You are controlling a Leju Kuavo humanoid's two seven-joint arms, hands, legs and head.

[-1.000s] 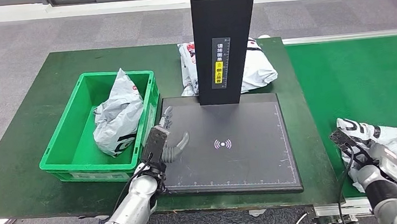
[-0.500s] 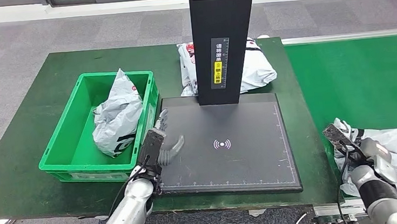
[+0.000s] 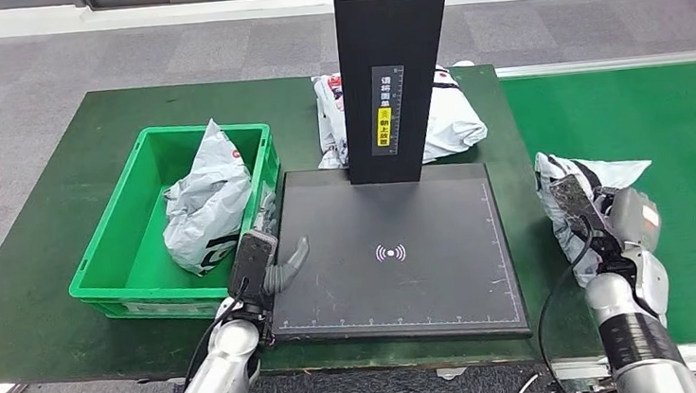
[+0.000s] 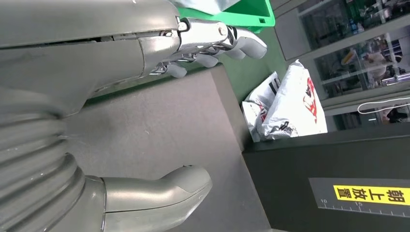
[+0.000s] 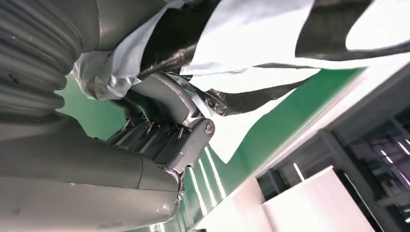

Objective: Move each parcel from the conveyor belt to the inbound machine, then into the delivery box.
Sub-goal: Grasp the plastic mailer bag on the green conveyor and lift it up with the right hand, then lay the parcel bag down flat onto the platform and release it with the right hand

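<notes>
Gripping white parcel [image 3: 576,186] in right hand [image 3: 603,217] over conveyor belt [image 3: 671,130] left edge; left hand [image 3: 264,261] hovering released, fingers apart, at inbound machine [image 3: 396,249] left edge.

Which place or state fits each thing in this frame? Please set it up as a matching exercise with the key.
Things:
1. right hand
2. left hand
3. grey parcel
4. white parcel with red print

Places or states:
A. on the table behind the black column
B. inside the green box
C. empty, fingers apart, at the scan plate's edge
D. grips a parcel beside the green belt

Pairs: 1-D, 2-C, 3-B, 4-A
</notes>
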